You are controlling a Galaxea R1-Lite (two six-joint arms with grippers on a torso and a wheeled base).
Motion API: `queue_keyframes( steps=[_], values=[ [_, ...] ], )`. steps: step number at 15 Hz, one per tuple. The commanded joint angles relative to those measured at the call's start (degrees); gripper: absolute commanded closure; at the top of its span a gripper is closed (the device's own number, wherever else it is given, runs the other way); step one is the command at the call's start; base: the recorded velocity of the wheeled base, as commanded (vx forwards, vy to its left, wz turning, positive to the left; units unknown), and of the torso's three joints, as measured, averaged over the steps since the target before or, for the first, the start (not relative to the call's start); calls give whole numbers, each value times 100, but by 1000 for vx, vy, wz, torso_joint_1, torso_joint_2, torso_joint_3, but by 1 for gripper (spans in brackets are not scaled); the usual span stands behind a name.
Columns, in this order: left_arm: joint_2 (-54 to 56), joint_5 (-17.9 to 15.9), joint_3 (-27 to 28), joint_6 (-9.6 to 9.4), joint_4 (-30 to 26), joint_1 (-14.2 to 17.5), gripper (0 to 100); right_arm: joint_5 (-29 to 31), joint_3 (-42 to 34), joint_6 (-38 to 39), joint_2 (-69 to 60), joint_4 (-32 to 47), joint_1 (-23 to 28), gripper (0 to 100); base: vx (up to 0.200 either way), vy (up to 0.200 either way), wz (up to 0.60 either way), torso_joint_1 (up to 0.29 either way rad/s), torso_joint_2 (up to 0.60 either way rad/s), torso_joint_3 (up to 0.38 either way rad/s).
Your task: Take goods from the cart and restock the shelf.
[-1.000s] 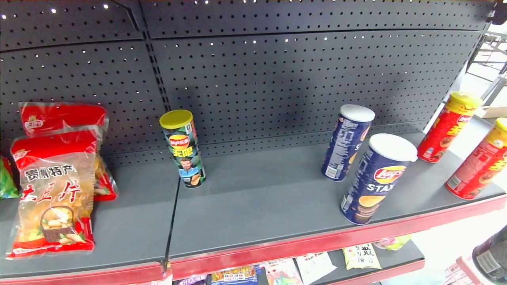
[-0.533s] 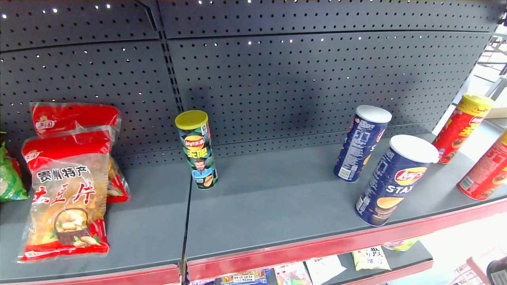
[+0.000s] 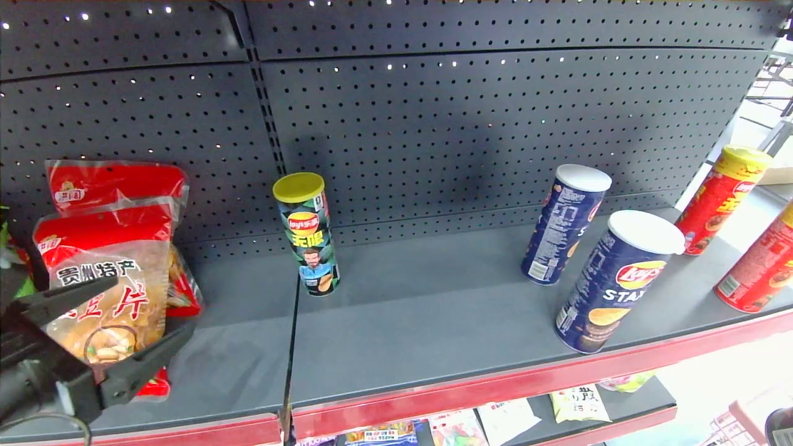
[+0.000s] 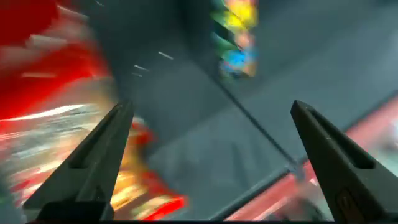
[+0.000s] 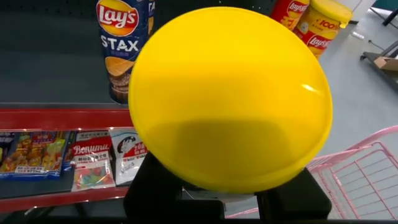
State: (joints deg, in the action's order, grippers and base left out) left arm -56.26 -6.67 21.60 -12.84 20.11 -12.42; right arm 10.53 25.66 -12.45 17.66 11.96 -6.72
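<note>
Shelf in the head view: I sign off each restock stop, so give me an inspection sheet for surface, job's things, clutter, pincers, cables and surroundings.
Surface: grey shelf, red front edge.
Job's things: green can, rear blue can, front blue can, rear red can, front red can standing; red bags at left.
Clutter: nothing seen.
Pincers: left pincer open before the red bags; right pincer shut on a yellow-lidded can.
Cables: thin grey loop under the left pincer.
Surroundings: pegboard behind; packets on lower shelf; pink cart by right pincer.
</note>
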Motion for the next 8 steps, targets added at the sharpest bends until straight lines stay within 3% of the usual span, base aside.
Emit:
queue_keyframes(
  steps=[1, 3, 4, 5, 6, 8],
  values=[
    [-1388, -256, 222, 124, 476, -15, 0, -7, 9, 5, 0, -1, -5, 100, 0, 0, 0, 0, 0, 0],
    [-1880, -423, 239, 150, 1047, -15, 0, -7, 18, 5, 0, -1, -5, 100, 0, 0, 0, 0, 0, 0],
    [-2240, -871, 248, 150, 1416, 21, 0, -113, 27, 14, 35, 8, -14, 100, 0, 0, 0, 0, 0, 0],
    [-2346, -1100, 274, 150, 1548, 91, 0, -183, 18, 14, 53, 8, -14, 100, 0, 0, 0, 0, 0, 0],
    [-2504, -1610, 406, 115, 1645, 258, 0, -236, 18, 14, 114, 8, -14, 100, 0, 0, 0, 0, 0, 0],
    [-2803, -2102, 644, -79, 1671, 618, 0, -236, 27, 14, 158, -1, -14, 100, 0, 0, 0, 0, 0, 0]
  ],
)
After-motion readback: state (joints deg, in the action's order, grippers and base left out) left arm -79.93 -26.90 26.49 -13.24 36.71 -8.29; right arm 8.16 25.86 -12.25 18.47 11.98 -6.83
